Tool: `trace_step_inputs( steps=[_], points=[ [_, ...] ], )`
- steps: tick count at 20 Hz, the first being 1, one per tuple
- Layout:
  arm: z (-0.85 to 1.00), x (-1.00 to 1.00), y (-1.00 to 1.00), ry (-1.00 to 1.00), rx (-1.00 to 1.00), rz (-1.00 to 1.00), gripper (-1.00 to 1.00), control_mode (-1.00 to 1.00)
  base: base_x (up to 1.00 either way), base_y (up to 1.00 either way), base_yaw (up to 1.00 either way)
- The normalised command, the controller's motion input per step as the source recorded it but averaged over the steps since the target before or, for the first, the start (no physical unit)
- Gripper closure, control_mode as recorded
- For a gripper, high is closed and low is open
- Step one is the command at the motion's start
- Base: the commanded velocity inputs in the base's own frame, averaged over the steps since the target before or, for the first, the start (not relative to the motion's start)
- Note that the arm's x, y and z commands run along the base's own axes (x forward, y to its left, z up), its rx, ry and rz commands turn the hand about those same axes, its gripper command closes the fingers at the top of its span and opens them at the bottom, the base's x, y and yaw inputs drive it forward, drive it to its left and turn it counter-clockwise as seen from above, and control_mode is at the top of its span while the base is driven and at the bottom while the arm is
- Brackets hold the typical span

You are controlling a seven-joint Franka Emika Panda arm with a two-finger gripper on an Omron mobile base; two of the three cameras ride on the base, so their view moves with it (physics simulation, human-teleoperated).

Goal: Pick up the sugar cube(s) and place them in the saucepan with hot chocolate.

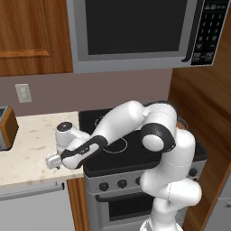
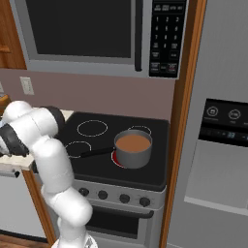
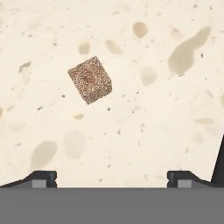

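Note:
A brownish-tan speckled sugar cube (image 3: 89, 79) lies on the beige stone countertop (image 3: 144, 127), up and left of centre in the hand view. My gripper (image 3: 111, 178) hangs open above the counter. Its two dark fingertips (image 3: 42, 177) stand wide apart with nothing between them, and the cube lies ahead of them, apart from both. In the left base view the gripper (image 1: 53, 161) is low over the counter near its front edge, left of the stove. The grey saucepan (image 2: 133, 148) with brown hot chocolate and a black handle stands on the front right burner. The other cubes are out of view.
A black stovetop (image 1: 131, 153) borders the counter on the right, with knobs (image 1: 122, 183) along its front. A toaster (image 1: 6, 127) stands at the counter's far left. A microwave (image 1: 135, 31) hangs above the stove, and a fridge (image 2: 218, 160) rises to the right.

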Motion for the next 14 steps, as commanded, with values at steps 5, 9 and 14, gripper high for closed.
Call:
trace_step_inputs(
  steps=[5, 9, 14],
  points=[
    [-0.29, 0.09, 0.18, 0.09, 0.0, 0.0, -1.0, -1.0, 0.0, 0.0, 0.0],
    [-0.12, 0.18, 0.21, 0.05, 0.0, 0.0, -1.0, -1.0, 0.0, 0.0, 0.0],
    [0.0, 0.21, 0.1, 0.03, -0.04, 0.0, -1.0, -1.0, 0.0, 0.0, 0.0]
  ],
)
